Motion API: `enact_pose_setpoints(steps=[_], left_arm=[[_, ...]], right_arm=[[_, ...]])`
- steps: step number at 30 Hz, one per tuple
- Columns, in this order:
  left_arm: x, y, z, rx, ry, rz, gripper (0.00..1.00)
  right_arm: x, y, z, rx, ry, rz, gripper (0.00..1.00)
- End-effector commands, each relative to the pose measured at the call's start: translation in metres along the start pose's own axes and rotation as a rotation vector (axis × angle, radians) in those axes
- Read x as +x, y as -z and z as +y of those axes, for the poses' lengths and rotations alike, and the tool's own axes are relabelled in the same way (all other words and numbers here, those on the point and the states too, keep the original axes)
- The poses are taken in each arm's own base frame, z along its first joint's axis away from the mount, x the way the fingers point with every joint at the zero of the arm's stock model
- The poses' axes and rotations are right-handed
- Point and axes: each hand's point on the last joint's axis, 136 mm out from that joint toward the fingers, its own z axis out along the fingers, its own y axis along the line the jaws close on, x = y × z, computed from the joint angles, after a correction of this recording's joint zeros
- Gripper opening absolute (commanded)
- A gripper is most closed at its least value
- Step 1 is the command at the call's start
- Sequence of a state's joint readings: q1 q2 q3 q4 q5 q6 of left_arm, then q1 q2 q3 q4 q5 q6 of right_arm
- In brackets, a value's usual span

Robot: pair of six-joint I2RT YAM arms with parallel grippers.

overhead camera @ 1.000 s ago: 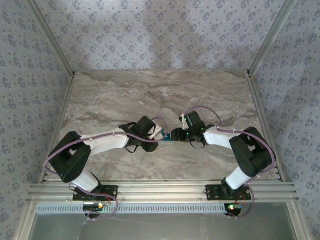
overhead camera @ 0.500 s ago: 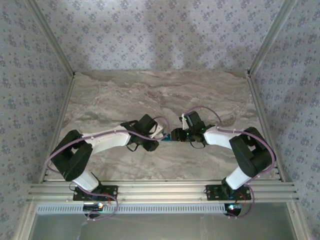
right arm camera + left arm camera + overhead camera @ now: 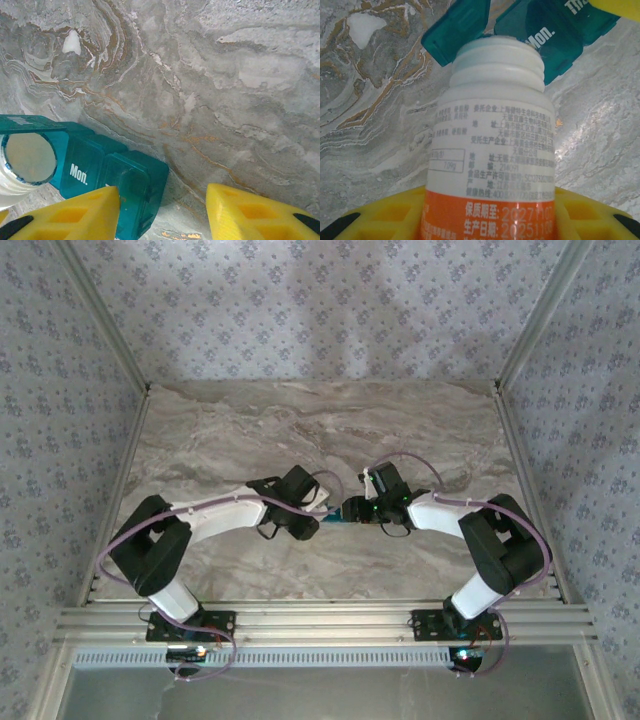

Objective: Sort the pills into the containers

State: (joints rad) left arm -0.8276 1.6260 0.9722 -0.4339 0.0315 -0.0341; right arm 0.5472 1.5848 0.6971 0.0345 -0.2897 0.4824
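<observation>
- Left jaws: clenched on the bottle, with the yellow pads on its lower part by the orange band
- The bottle is uncapped and tipped, its mouth at the open containers. It is probably light. It is also round with a glossy label, so it could twist in the jaws if you tilt fast
- The containers lie on the bench between the two arms, touching the bottle's neck. One lid is flung back beside the mouth, and the "Mon." lid faces up
- Judge the strip as thin, hard plastic: very light, stiff in the body, weak at the hinges. On this polished stone it should skid at the lightest nudge from the bottle
- If you must take hold, pinch across the narrow body below the lids, never a lid itself. Better to brace one end than to lift it
- Right jaws: about half open, with the end of the strip between them. One finger sits against the strip's near edge, and whether it presses the strip down you cannot tell
</observation>
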Motion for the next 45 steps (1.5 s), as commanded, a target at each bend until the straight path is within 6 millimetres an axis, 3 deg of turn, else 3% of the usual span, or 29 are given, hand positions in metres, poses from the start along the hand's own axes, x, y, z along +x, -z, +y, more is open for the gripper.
enact_pose_setpoints(steps=[1,25,45], left_arm=[[0.001,0.001,0.0,-0.018,-0.024,0.034,0.0],[0.006,0.005,0.002,-0.03,-0.036,0.092,0.0],[0.002,0.005,0.013,-0.044,-0.042,0.073,0.0]], right_arm=[[0.015,-0.005,-0.012,0.028,-0.023,0.05,0.5],[0.013,-0.005,-0.007,0.019,-0.02,0.047,0.5],[0.024,-0.004,0.021,-0.028,0.012,0.064,0.46]])
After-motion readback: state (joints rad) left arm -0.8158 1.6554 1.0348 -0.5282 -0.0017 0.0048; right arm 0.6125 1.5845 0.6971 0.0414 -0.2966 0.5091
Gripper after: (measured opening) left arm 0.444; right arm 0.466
